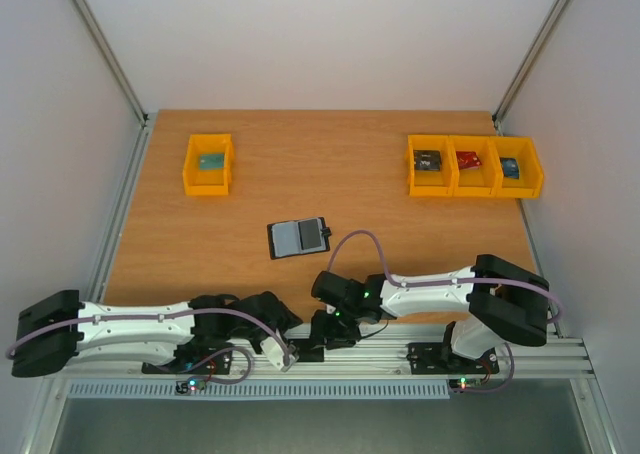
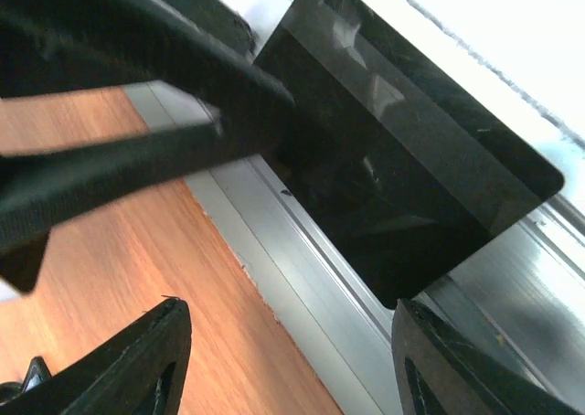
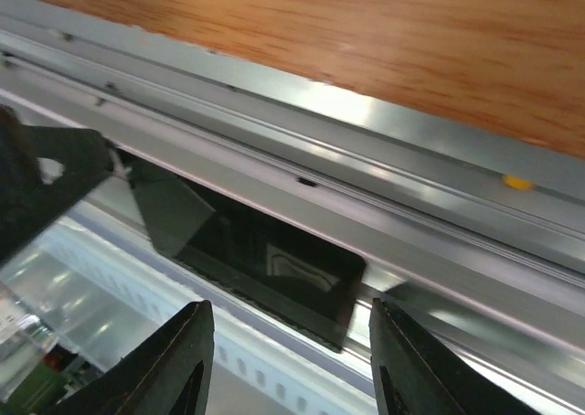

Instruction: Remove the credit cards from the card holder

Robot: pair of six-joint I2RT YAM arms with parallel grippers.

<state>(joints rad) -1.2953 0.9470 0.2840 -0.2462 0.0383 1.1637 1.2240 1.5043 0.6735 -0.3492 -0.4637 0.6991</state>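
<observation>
The card holder (image 1: 299,237) lies open on the wooden table, blue-grey pockets up and its small tab to the right. Both grippers are away from it, at the near edge over the aluminium rail. A dark glossy credit card (image 2: 411,177) lies there; the right wrist view shows this card (image 3: 265,260) just beyond the fingertips. My left gripper (image 2: 291,310) is open with nothing between its fingers. My right gripper (image 3: 288,310) is open too, its black fingers (image 2: 228,77) reaching the card's right edge. I cannot tell whether either gripper touches the card. In the top view the left gripper (image 1: 290,352) and right gripper (image 1: 327,331) nearly meet.
A yellow bin (image 1: 190,177) stands at the back left with a small teal item inside. Three joined yellow bins (image 1: 476,189) stand at the back right, holding a dark, a red and a blue flat item. The aluminium rail (image 3: 430,141) runs along the table's near edge.
</observation>
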